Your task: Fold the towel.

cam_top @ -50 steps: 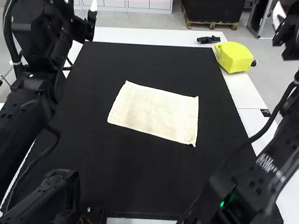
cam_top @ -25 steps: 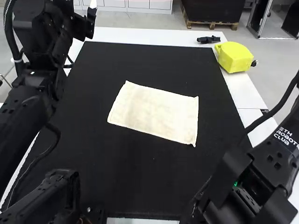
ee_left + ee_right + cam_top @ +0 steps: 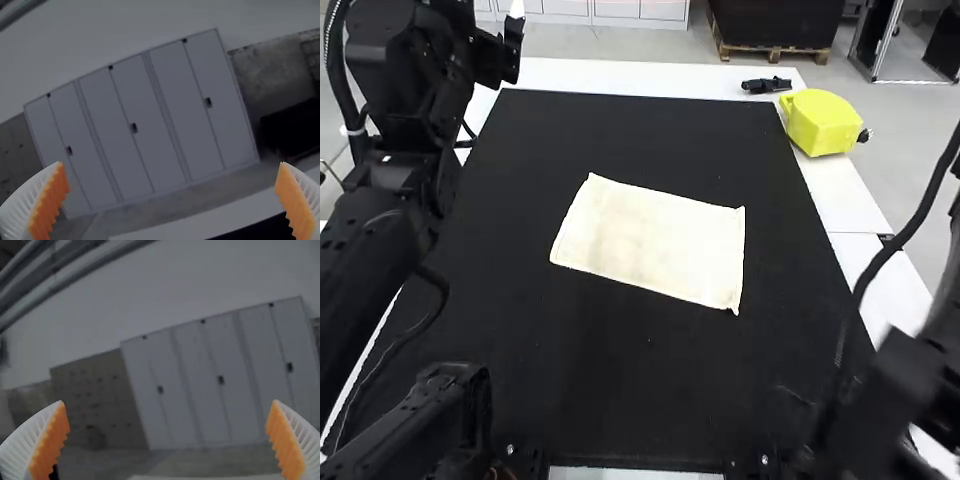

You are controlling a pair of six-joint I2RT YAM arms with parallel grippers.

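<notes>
Okay, towel (image 3: 650, 243): we have it cream-coloured and lying flat on the black mat (image 3: 650, 400), a little beyond the mat's middle in the high view
Towel outline: roughly a rectangle, longer across than deep, set at a slant so its left end sits farther off; we can't tell how many layers
Towel corners: near right one looks slightly ruffled, far left one comes to a point
Towel surface: faint tan shading, mostly toward the left half
Left gripper (image 3: 516, 12): past the mat's far left corner in the high view, well apart from the towel; in the left wrist view we see the left gripper (image 3: 171, 163) with its fingers spread wide, holding nothing
Left pads: orange and ribbed, facing each other across a broad gap
Right gripper (image 3: 168, 402): fingers also wide apart in the right wrist view, nothing between the orange pads; we can't place it over the table
Right arm (image 3: 910, 390): at the lower right of the high view, blurred, beside the mat's near right part
Left arm (image 3: 380, 220): along the mat's left side, apart from the towel
Yellow case (image 3: 822, 122): on the white table (image 3: 840, 200) by the mat's far right corner, dark knob on its outer side
Small black part (image 3: 766, 86): on the white strip beyond the mat, just beside the yellow case
</notes>
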